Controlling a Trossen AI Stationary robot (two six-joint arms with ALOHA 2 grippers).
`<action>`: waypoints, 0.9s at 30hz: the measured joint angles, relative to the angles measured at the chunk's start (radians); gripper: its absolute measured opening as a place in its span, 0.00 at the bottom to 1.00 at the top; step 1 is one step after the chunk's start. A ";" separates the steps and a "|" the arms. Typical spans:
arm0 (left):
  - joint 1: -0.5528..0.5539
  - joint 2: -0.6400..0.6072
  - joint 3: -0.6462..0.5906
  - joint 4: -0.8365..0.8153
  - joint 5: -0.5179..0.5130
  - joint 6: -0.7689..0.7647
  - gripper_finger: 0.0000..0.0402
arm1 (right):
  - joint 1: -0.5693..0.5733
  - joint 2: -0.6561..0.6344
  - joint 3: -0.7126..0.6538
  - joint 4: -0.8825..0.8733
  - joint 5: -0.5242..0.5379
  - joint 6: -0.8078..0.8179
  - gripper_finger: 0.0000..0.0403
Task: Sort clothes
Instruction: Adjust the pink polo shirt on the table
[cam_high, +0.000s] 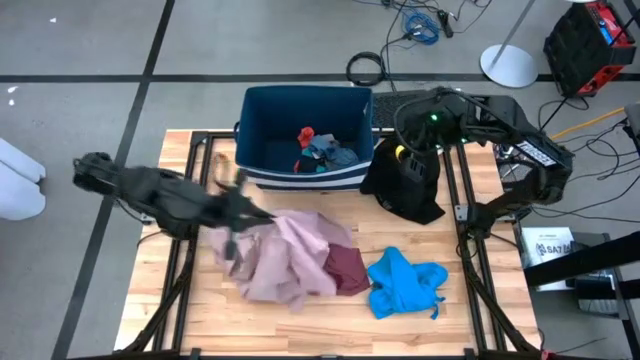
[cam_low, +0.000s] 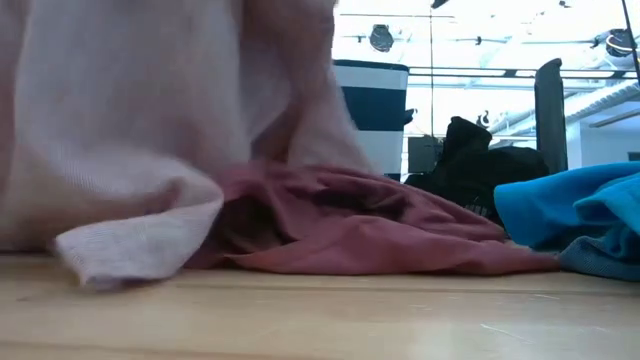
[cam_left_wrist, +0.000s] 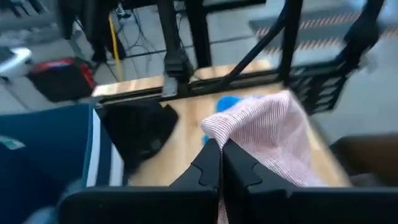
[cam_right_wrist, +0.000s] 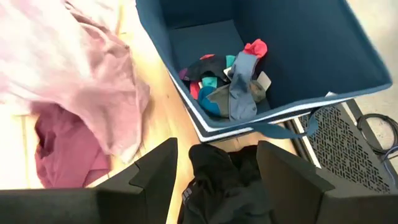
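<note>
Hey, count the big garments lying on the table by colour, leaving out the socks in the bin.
Pale pink garment: 1
Maroon garment: 1
Bright blue garment: 1
Black garment: 1
Total: 4

Maroon garment (cam_low: 370, 225) half buried under pink garment (cam_low: 130, 120); left arm motion-blurred overhead; bin (cam_low: 372, 95) mostly visible.

Dark blue striped bin (cam_high: 262, 125) at wooden table (cam_high: 480, 300) far edge; cables (cam_high: 420, 22), white round base (cam_high: 508, 66) on floor
</note>
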 joint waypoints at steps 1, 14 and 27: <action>-0.013 -0.025 0.007 -0.034 0.000 -0.049 0.00 | 0.000 -0.022 -0.041 0.023 -0.001 0.000 0.52; -0.205 -0.039 -0.040 -0.526 0.239 -0.922 0.00 | 0.060 -0.257 -0.457 0.280 -0.075 0.131 0.52; -0.215 0.217 -0.356 -0.346 0.579 -0.867 0.00 | 0.319 -0.254 -0.724 0.444 -0.168 0.406 0.52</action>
